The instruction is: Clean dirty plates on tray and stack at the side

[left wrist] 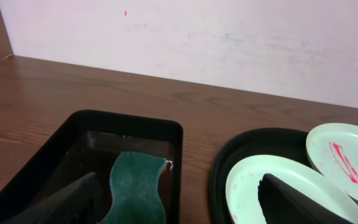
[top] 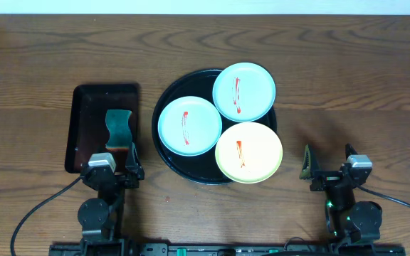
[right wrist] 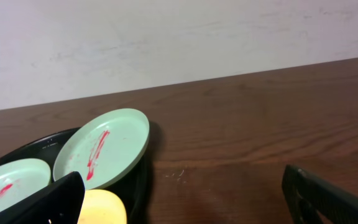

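Brown table (top: 34,71): we hold left gripper (top: 112,167) and right gripper (top: 328,168) wide open, empty; ahead between them, plates (top: 189,125) crowd the tray (top: 168,158), perhaps overlapping.

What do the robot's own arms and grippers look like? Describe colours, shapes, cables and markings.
Both arms are black, with rounded joint housings. The left gripper and right gripper each have two dark, wedge-shaped fingers and a silver-grey block beside them. A black cable loops from each base. A small green light glows on the right arm.
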